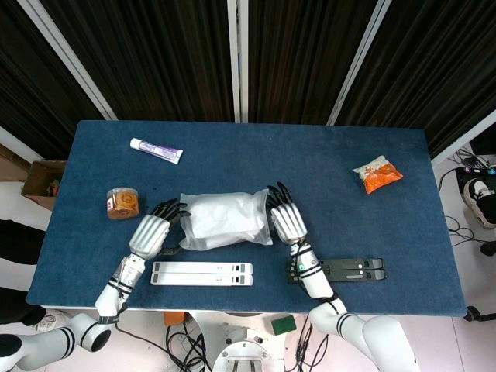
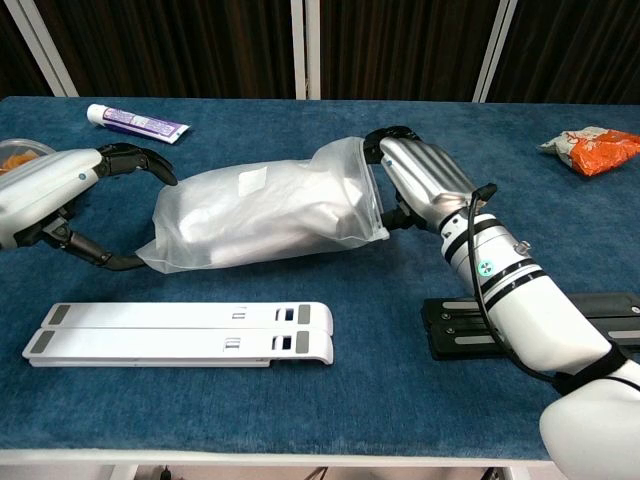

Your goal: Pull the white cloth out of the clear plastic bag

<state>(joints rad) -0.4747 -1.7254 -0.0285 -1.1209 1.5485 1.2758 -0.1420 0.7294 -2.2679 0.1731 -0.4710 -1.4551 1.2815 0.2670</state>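
Nearest the robot: white bar (image 2: 180, 334) on the left, black bar (image 2: 520, 325) on the right, both flat on the blue table (image 1: 333, 186).

Just behind them, mid-table, lies the clear plastic bag (image 2: 340, 175) on its side w/ the white cloth (image 2: 250, 215) still fully inside; mouth faces the right hand (image 2: 425, 180).

Right hand is at the bag mouth, fingers curled over the rim. Looks like it's gripping the opening, but whether it has cloth or only plastic can't be told. Left hand (image 2: 55, 195) sits at the closed end, fingers arched w/ a gap around the corner, touching at most; holding nothing as far as visible.

Risk: left isn't pinning the bag, so a pull from the right would prob. drag bag + cloth together. If the fingers only catch film, they slip off or crumple the mouth shut.

Further back: orange tub (image 1: 122, 203) on the left, tube (image 1: 156, 150) far left, snack packet (image 1: 377, 174) far right, all well apart from the bag.
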